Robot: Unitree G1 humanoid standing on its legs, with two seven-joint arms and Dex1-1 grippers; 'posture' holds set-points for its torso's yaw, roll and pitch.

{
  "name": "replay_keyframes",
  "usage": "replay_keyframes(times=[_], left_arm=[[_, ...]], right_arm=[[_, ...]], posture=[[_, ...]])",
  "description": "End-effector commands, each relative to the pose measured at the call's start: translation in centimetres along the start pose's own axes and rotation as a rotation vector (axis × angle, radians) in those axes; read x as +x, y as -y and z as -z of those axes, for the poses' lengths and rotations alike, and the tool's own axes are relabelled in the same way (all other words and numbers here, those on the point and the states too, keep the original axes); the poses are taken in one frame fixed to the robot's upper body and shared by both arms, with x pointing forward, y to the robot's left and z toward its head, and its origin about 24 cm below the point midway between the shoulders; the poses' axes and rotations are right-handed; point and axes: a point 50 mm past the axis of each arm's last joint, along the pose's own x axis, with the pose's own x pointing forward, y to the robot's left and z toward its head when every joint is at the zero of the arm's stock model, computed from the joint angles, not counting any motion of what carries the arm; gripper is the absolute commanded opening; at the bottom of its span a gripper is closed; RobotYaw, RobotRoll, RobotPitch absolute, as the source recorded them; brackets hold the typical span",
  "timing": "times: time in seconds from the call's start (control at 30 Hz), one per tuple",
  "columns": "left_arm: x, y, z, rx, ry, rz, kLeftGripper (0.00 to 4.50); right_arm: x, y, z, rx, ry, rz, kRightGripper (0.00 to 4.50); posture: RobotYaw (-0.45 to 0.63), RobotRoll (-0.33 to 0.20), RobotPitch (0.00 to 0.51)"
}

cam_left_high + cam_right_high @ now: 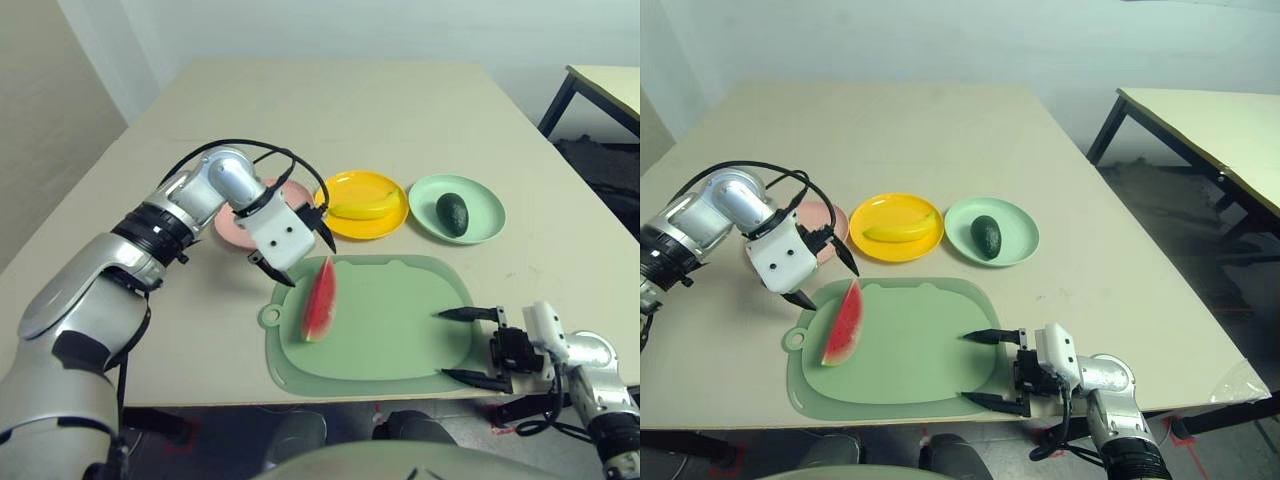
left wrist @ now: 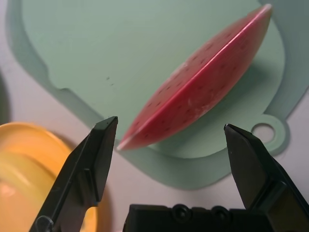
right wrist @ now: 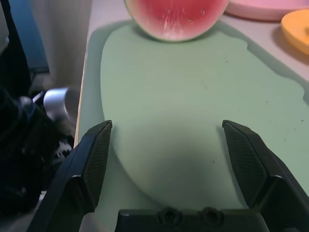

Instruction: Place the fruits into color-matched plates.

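Note:
A red watermelon wedge (image 1: 320, 300) lies on the left part of the green mat (image 1: 400, 320). My left gripper (image 1: 306, 260) hangs open just over the wedge's far tip, its fingers (image 2: 96, 154) apart on either side of it and touching nothing. Behind that gripper the pink plate (image 1: 232, 230) is partly hidden. The banana (image 1: 362, 206) rests in the yellow plate (image 1: 385, 226). The avocado (image 1: 453, 213) sits in the mint green plate (image 1: 485, 222). My right gripper (image 1: 447, 344) is open and empty at the mat's near right edge, pointing toward the wedge (image 3: 176, 17).
The mat's ring tab (image 1: 269, 318) pokes out at its left. The table's front edge runs just below the mat. A second table (image 1: 605, 85) stands at the far right, with dark things on the floor beneath it. Bare tabletop stretches behind the plates.

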Motion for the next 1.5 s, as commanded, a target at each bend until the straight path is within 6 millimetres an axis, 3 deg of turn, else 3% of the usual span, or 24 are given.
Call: replay_keyframes(times=[0.03,0.57,1.07,1.27,1.37,1.5], left_arm=[[0.9,-0.2,-0.3,0.030,0.006,0.054,4.50],[3.8,0.3,-1.7,0.109,0.036,0.167,4.50],[6.7,0.8,-1.3,0.184,-0.057,0.203,4.50],[6.9,0.9,-1.0,0.151,-0.103,0.189,4.50],[6.9,1.1,-0.9,0.129,-0.112,0.200,3.93],[6.5,1.5,-0.8,0.089,-0.110,0.212,2.58]], right_arm=[[0.6,0.9,-1.0,0.001,0.047,0.034,4.46],[1.4,0.4,-1.1,0.013,0.062,0.135,4.46],[2.1,0.3,-1.7,-0.022,0.076,0.171,4.46],[2.0,0.6,-1.8,-0.025,0.080,0.197,4.46],[2.0,0.6,-1.9,-0.025,0.080,0.192,4.50],[1.9,0.4,-1.9,-0.026,0.076,0.180,4.50]], posture=[[0.05,0.000,0.000],[0.03,0.000,0.000],[0.01,0.000,0.000],[0.00,0.000,0.000],[0.01,0.000,0.000],[0.01,0.000,0.000]])
